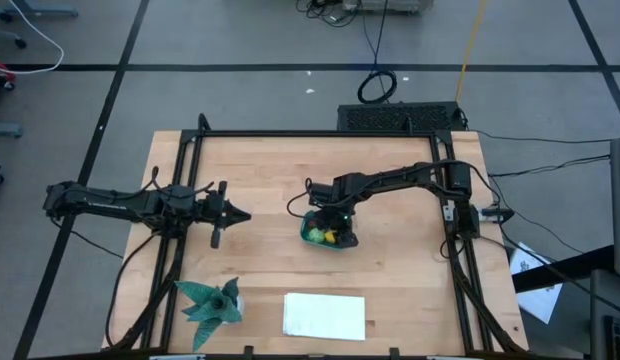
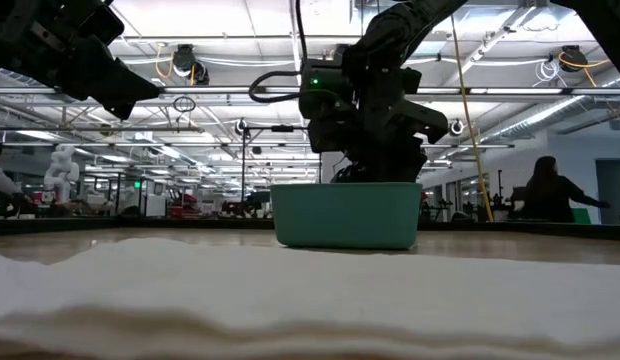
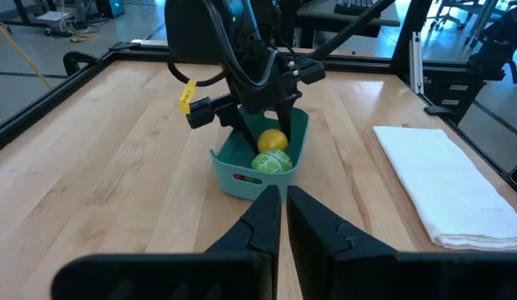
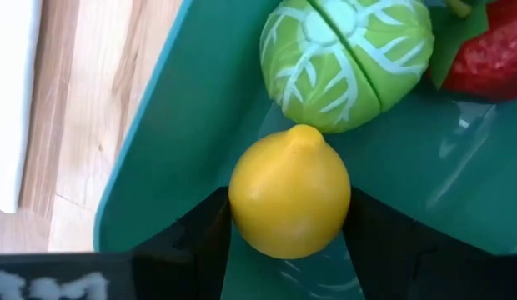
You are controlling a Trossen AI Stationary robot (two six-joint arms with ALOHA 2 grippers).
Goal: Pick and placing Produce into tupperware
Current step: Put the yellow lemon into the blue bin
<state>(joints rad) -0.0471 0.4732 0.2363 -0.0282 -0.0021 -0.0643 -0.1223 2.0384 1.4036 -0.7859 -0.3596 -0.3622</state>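
Wooden desk. Left gripper waits at left, fingers pressed together. Tub mid-desk holds cabbage, strawberry and lemon. Right gripper reaches into tub, lemon pinched between its fingers. Best next: spread fingers gently, lift straight up clear of rim.

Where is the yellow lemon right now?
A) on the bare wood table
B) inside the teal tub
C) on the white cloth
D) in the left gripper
B: the lemon sits inside the tub, between the right gripper's fingers, beside the green cabbage and a red piece.
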